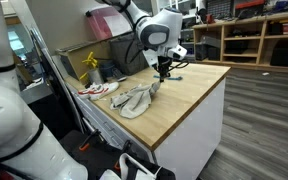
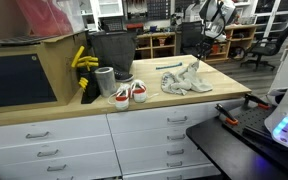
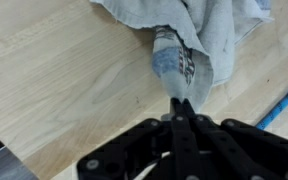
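Observation:
A crumpled grey cloth lies on the wooden countertop. One part of it is drawn into a narrow peak that runs to my fingertips. In the wrist view my gripper is shut on that pinched fold. In both exterior views the gripper hangs just above the far end of the cloth, which rises towards it. The rest of the cloth rests on the counter.
A pair of white and red sneakers sits beside the cloth. A blue braided rope lies near the gripper. A black bin and a yellow object stand at the back. The counter edge is close.

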Robot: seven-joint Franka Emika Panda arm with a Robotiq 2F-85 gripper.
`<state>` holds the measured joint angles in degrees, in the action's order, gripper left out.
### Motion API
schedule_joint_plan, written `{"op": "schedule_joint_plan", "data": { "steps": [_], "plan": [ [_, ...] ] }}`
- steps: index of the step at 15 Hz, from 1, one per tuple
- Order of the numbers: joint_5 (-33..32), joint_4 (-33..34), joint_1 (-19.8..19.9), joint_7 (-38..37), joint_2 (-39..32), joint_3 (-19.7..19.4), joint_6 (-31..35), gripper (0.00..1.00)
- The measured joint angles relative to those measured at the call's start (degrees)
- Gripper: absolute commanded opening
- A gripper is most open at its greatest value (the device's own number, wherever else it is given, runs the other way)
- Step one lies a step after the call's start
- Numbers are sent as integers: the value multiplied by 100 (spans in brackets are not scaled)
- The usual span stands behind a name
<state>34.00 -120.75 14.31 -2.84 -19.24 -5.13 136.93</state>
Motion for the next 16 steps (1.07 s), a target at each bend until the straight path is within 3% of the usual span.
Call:
{"op": "schedule_joint_plan", "data": {
  "steps": [4, 9, 10, 11, 16],
  "plan": [
    [-136, 25, 74, 407, 33, -99, -248, 0],
    [-881, 52, 97, 520, 29, -191, -409, 0],
    [-1036, 52, 86, 519, 29, -191, -409, 27],
    [-1185, 52, 70, 518, 29, -191, -409, 28],
    [-2190, -61, -295, 451, 116, -161, -409, 63]
  ]
}}
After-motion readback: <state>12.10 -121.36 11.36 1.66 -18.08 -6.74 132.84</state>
